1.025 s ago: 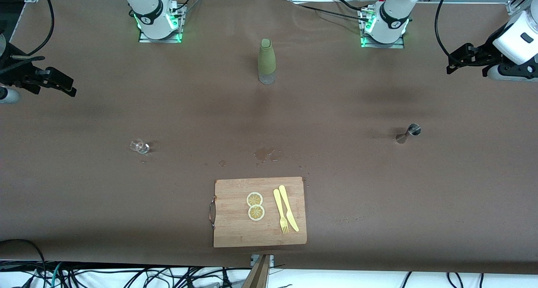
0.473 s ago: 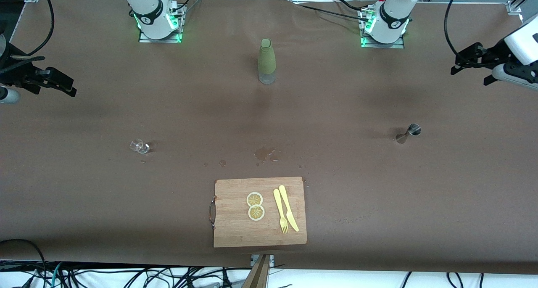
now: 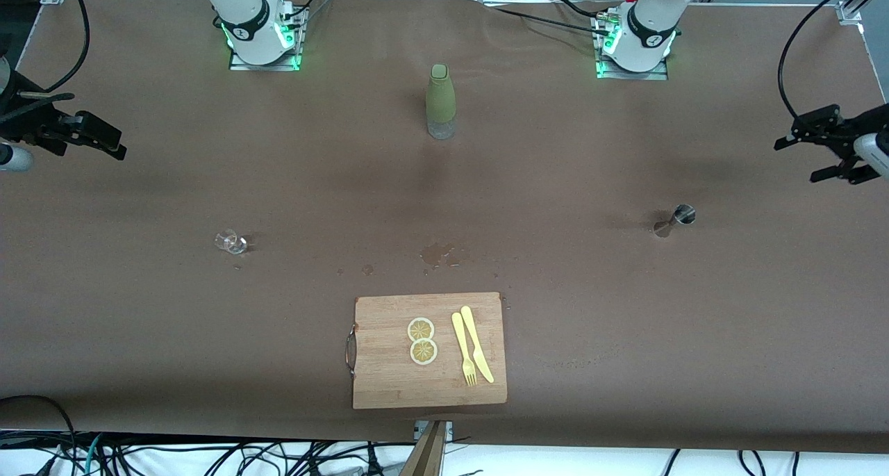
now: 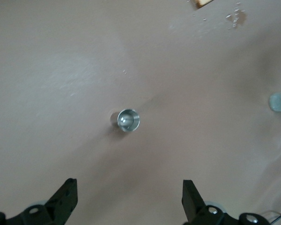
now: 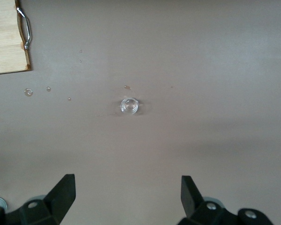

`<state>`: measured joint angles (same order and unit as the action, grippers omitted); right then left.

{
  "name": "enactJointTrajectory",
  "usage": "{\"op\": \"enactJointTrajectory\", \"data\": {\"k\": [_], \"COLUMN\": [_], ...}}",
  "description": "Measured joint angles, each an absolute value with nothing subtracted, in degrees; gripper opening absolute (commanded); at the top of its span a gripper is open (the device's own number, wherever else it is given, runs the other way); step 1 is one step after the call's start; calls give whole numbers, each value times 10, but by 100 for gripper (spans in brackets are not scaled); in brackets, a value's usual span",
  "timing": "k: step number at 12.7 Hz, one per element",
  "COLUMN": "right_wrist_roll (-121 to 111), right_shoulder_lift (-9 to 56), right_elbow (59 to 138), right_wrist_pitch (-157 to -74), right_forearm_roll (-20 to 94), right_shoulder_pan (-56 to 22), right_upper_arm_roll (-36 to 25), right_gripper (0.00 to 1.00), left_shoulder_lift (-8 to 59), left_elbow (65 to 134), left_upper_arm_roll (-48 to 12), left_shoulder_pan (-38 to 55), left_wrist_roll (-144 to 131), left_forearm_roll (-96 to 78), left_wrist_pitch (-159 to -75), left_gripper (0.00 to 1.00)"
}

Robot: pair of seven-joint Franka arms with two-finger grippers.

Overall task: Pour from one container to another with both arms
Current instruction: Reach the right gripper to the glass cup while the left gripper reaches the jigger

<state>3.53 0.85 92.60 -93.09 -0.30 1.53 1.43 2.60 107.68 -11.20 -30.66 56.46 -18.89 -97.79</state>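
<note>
The tiny clear glass cup (image 3: 231,242) (image 5: 129,105) stands on the brown table toward the right arm's end. The small steel jigger (image 3: 674,220) (image 4: 127,120) stands upright toward the left arm's end, its open top showing in the left wrist view. My left gripper (image 3: 795,162) (image 4: 129,192) hangs open and empty over the table's edge at that end, well clear of the jigger. My right gripper (image 3: 114,142) (image 5: 126,185) waits open and empty over the other end of the table, apart from the cup.
A tall olive-green bottle (image 3: 440,101) (image 4: 280,101) stands between the two bases. A wooden cutting board (image 3: 389,386) (image 5: 7,42) with two lemon slices (image 3: 421,340), a yellow fork and knife (image 3: 472,351) lies near the front edge. Wet spots (image 3: 439,255) mark the table beside it.
The left arm has swung outward toward its end of the table and dropped lower in the front view. The right arm, cup and jigger have not moved.
</note>
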Motion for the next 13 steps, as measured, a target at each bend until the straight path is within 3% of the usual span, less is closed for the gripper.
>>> {"op": "enactJointTrajectory", "data": {"k": [7,13], "right_wrist_roll": [-54,-376], "right_shoulder_lift": [29,69], "right_elbow": [932,933], "right_wrist_pitch": [-927,-907], "right_forearm_roll": [-3,7], "right_shoulder_pan": [15,44], "right_upper_arm_roll": [14,12], "right_gripper": [100,100], "left_shoulder_lift": [79,164], "left_elbow": [1127,1138], "left_upper_arm_roll": [-111,-86], "left_shoulder_pan": [-351,-368], "left_wrist_roll": [839,1122], "left_forearm_roll": [-299,-397], "left_wrist_pitch": [-1012,-1013], "left_gripper": [98,99]}}
